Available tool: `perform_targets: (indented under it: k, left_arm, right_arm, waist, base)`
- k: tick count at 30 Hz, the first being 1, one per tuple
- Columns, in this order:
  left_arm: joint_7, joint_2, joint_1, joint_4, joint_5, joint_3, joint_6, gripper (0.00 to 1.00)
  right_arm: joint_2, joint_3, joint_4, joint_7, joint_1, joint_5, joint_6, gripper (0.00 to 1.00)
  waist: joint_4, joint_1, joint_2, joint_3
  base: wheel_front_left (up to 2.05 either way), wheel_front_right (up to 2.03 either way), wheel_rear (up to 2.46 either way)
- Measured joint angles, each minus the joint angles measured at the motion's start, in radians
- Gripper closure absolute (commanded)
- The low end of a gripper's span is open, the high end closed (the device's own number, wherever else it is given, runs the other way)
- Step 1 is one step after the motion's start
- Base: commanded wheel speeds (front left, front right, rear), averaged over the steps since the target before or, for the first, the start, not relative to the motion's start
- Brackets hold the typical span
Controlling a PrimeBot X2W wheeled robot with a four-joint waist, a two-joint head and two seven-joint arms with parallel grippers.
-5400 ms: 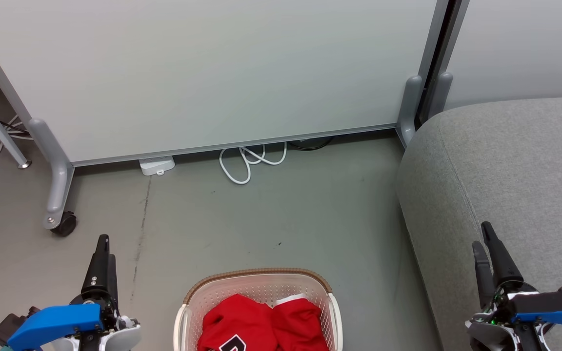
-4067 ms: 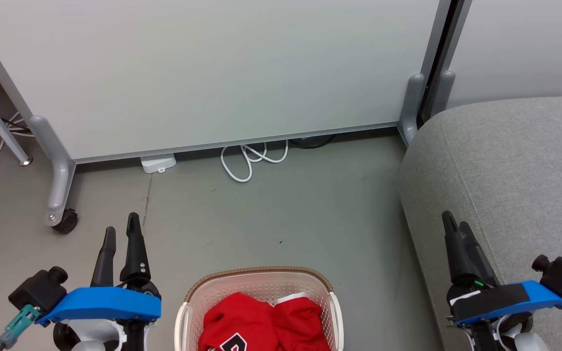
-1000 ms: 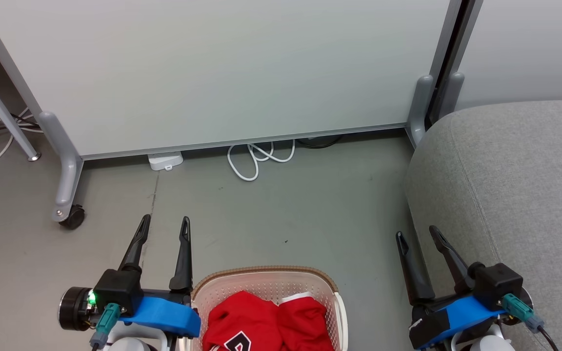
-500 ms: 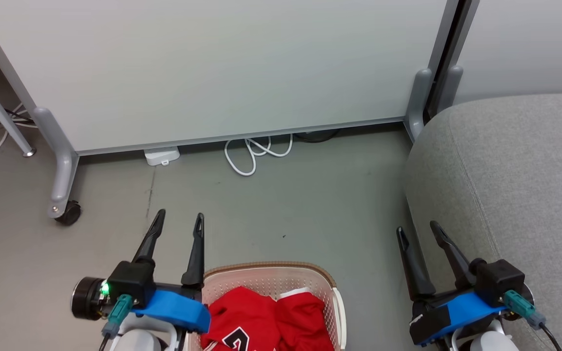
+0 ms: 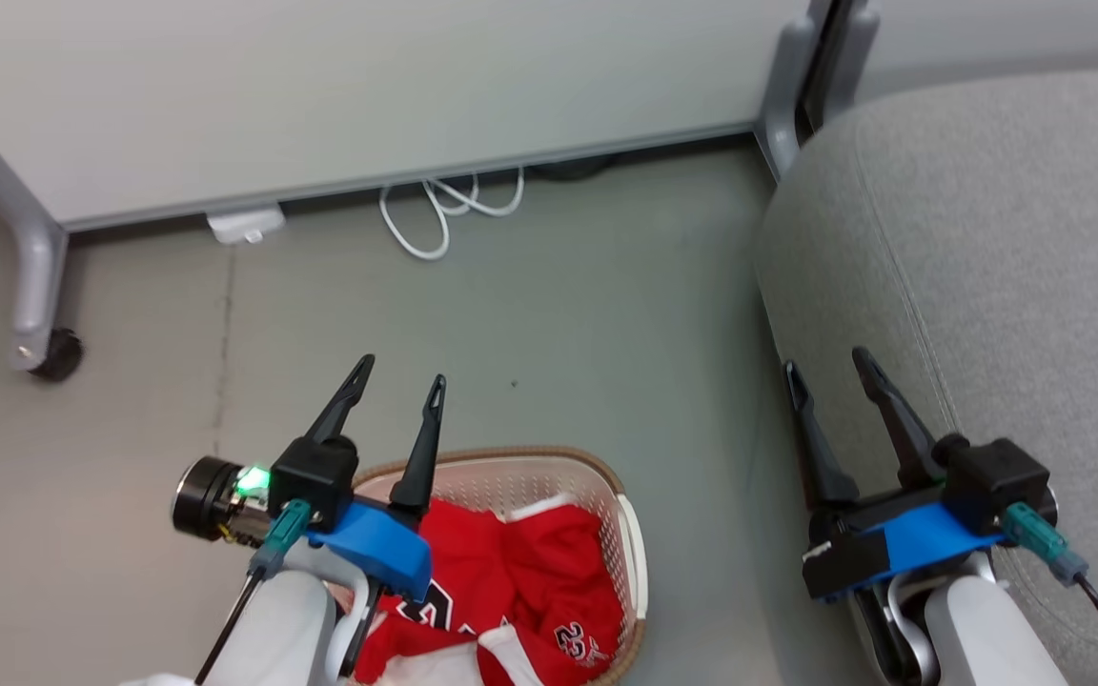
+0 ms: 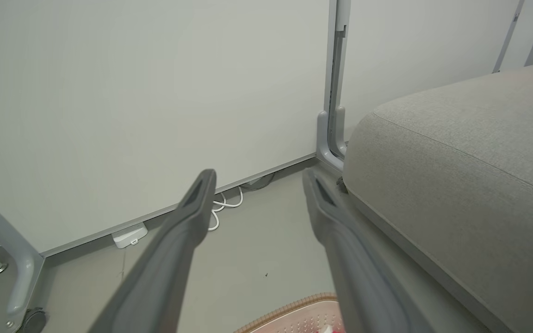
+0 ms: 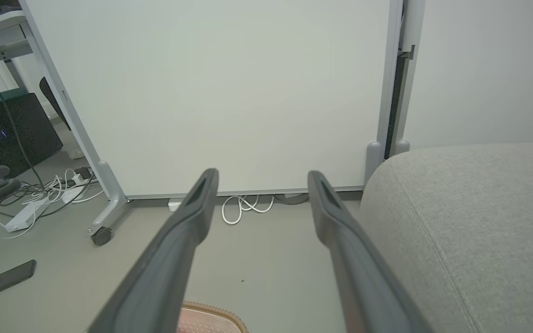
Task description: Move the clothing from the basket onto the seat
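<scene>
- Presently the clothing (image 5: pixel 511 572) lies heaped inside the basket (image 5: pixel 530 453), red fabric with the "23" lettering facing up. None of it is on the seat (image 5: pixel 987 238), so the transfer is judged not yet begun.
- The basket stands on the floor (image 5: pixel 559 314) near the seat's left flank, with a strip of floor between them. That placement suits a short carry to the right.
- The left claw (image 5: pixel 403 370) hovers over the basket's left rim, fingers spread and holding nothing. It is judged to be staged for a descent into the pile.
- The right claw (image 5: pixel 825 360) is likewise spread and empty. It hangs at the seat's near-left edge, well apart from the basket.
- The seat is grey woven upholstery, broad, with a rounded corner and a stitched seam.
- The floor is smooth and grey, with a pale wheeled partition (image 5: pixel 320 86) behind it. A white cable (image 5: pixel 435 205) is coiled at the partition's foot, and a dark phone (image 7: pixel 6 279) lies on the floor.
</scene>
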Motion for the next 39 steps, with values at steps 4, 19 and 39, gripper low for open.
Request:
perform_targets:
  k: [4,19,39]
  left_arm:
    - [0.000,0.020,-0.057,0.051,-0.005,-0.065,-0.002,0.00]
    - [0.000,0.083,-0.256,0.279,-0.071,-0.307,-0.002,0.00]
    - [0.000,0.096,-0.509,0.641,-0.234,-0.552,-0.002,0.00]
  right_arm:
    - [0.000,0.005,-0.015,0.000,-0.037,-0.002,0.000,0.00]
    - [-0.001,0.043,-0.064,0.000,-0.153,-0.006,0.000,0.00]
    - [-0.001,0.072,-0.159,0.000,-0.275,-0.011,0.000,0.00]
  waist:
    - [-0.026,0.0000,0.0000,0.061]
    - [-0.108,0.0000,0.0000,0.279]
    - [-0.168,0.0001,-0.0001,0.570]
  base:
    - [0.00,0.00,0.00]
    - [0.00,0.00,0.00]
    - [0.00,0.00,0.00]
